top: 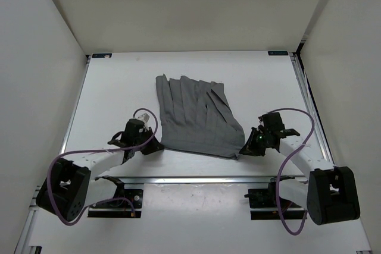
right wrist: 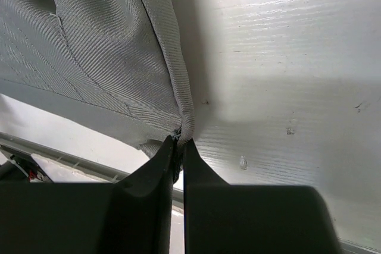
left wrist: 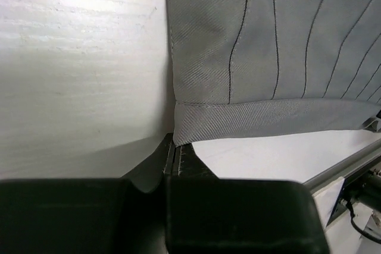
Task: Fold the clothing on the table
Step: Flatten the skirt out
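The grey pleated clothing [top: 196, 117] lies spread flat in the middle of the white table [top: 119, 87], pleats running away from the arms. My left gripper [top: 153, 146] sits low at its near left corner. In the left wrist view the gripper [left wrist: 174, 147] is shut, with the corner of the hem band of the clothing [left wrist: 268, 46] caught at its tips. My right gripper [top: 243, 150] is at the near right corner. In the right wrist view the gripper [right wrist: 180, 144] is shut on a bunched edge of the clothing [right wrist: 101, 57], which rises slightly off the table [right wrist: 286, 57].
A silver rail [top: 196, 178] runs along the table's near edge, just behind both grippers, and shows in the wrist views [left wrist: 339, 171] [right wrist: 59, 153]. White walls enclose the table on three sides. Purple cables [top: 297, 117] loop over both arms. Black marks [top: 101, 55] sit at the far corners.
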